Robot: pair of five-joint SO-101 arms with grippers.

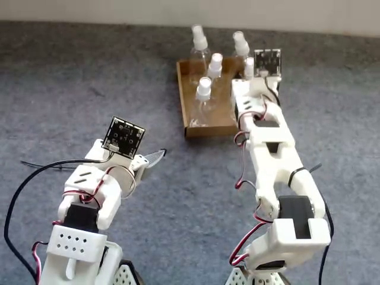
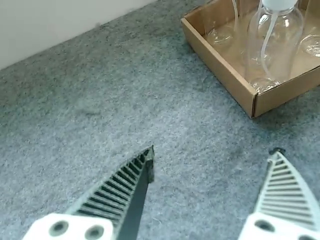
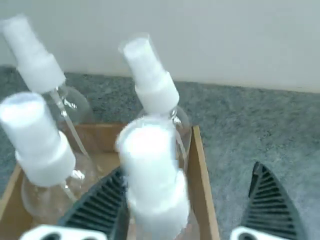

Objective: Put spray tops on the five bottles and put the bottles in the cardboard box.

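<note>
All five bottles [image 1: 205,104] are standing upright, long axes vertical, spray tops [image 1: 215,62] pointing up. The right gripper [image 3: 189,170] is hanging spread wide over the box [image 1: 205,130], with one bottle [image 3: 152,185] sitting between its fingers, close against one of them. At least two more are standing inside the box beyond it, though I cannot tell whether the farthest pair is inside or just behind the back wall. The left gripper [image 2: 214,155] is hovering with fingers apart over grey carpet [image 2: 100,100], the box corner lying ahead and to its right.
</note>
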